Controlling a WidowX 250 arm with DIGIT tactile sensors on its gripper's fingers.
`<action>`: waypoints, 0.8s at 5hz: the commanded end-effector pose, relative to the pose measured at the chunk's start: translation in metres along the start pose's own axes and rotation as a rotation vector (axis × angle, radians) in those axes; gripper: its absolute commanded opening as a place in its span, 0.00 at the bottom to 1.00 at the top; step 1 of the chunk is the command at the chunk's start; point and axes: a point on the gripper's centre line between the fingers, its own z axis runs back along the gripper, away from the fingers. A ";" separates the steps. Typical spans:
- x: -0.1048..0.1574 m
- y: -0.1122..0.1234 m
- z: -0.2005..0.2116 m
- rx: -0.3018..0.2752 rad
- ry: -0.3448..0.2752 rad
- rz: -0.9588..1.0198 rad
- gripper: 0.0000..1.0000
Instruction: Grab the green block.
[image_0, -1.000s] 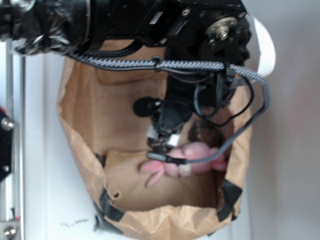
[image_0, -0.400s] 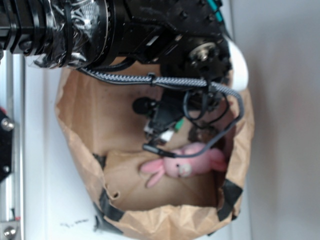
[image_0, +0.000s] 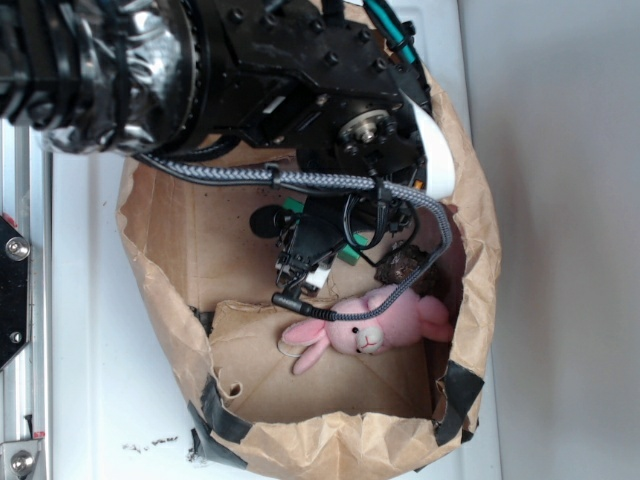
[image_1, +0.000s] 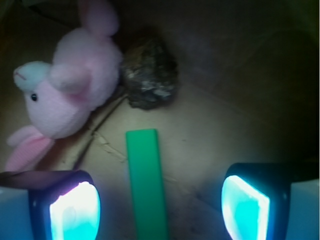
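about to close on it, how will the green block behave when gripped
The green block looks rigid with straight edges, so it should hold its shape between the open gripper. Its smooth face may slip a little. Lying flat on the bag floor, it seems unlikely to roll.

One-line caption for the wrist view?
Open claw straddles the green block on the bag floor, pink bunny and dark lump beyond.

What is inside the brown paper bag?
Inside the paper bag: the pink bunny, a dark rock-like lump, the green block and the open gripper. The arm hides part.
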 end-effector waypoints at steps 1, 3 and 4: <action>0.014 -0.015 -0.006 -0.029 -0.017 -0.005 1.00; 0.012 -0.023 -0.015 -0.075 -0.066 0.043 1.00; 0.012 -0.022 -0.015 -0.083 -0.095 0.082 0.49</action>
